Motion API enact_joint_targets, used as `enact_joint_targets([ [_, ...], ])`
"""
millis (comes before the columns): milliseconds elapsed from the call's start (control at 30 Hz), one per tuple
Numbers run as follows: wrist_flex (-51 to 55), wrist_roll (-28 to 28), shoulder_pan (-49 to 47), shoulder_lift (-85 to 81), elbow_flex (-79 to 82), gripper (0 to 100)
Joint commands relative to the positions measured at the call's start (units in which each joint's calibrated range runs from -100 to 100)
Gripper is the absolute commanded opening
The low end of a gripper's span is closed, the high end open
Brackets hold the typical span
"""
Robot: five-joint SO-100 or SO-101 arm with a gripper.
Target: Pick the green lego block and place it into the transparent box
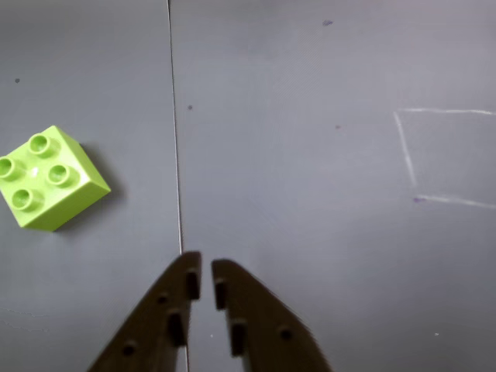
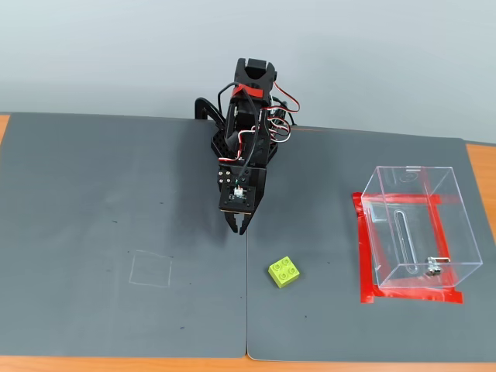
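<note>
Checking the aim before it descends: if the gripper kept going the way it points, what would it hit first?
Probably bare grey mat; the gripper points there, with the green lego block off to the wrist view's left.

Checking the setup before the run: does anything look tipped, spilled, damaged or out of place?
Nothing stands out. The block sits studs-up on the mat, apart from the gripper, whose jaws are nearly closed and empty. The box stands upright and empty inside its red tape outline.

The arm folds forward and down toward 6 o'clock in the fixed view, its hand (image 2: 239, 227) empty, fingertips nearly touching.
</note>
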Motion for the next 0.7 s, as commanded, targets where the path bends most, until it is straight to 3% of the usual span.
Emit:
enact_joint_targets([
  [0,-0.04,-0.06,0.42,-0.68,0.36,2],
  [667,-0.13,0.36,0.57,-0.68,0.36,2],
])
